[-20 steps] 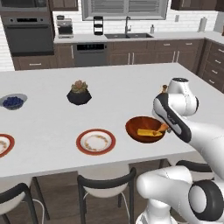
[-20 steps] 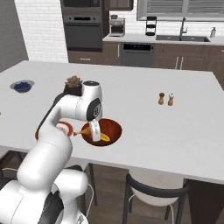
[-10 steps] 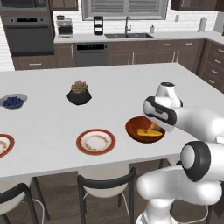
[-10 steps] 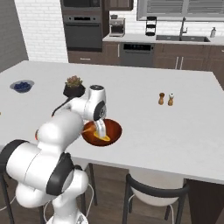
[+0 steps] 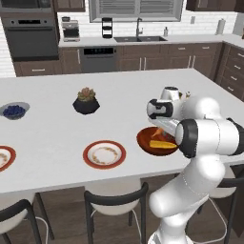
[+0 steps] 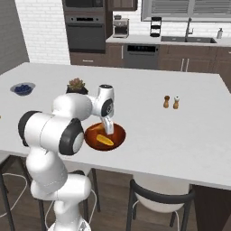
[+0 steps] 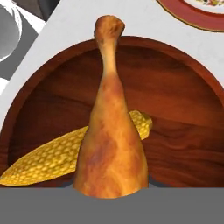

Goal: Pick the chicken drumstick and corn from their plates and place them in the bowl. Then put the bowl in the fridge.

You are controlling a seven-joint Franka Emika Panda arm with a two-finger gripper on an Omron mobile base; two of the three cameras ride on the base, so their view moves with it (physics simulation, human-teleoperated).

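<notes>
In the hand view the golden-brown chicken drumstick point(image 7: 111, 131) fills the middle, thick end at my fingers and pale bone tip pointing away. My gripper point(image 5: 164, 125) point(image 6: 108, 128) is shut on it, just above the reddish-brown bowl point(image 7: 175, 105) point(image 5: 143, 140) point(image 6: 118, 133). The yellow corn point(image 7: 52, 157) point(image 5: 162, 143) point(image 6: 104, 140) lies inside the bowl, under the drumstick. One red-rimmed plate point(image 5: 104, 154) point(image 7: 197, 13) sits bare to the bowl's left, and another plate point(image 5: 4, 157) is at the left edge. The fridge is out of view.
A black plant pot point(image 5: 86, 101) point(image 6: 76, 85) and a small bowl of blueberries point(image 5: 14, 111) point(image 6: 22, 88) stand farther back on the island. Salt and pepper shakers point(image 6: 171, 102) stand to the right. Dark chairs point(image 5: 114, 200) line the near edge.
The hand has shifted left over the bowl with the drumstick in it, and the arm's elbow has swung round. The bowl, corn and plates have stayed put.
</notes>
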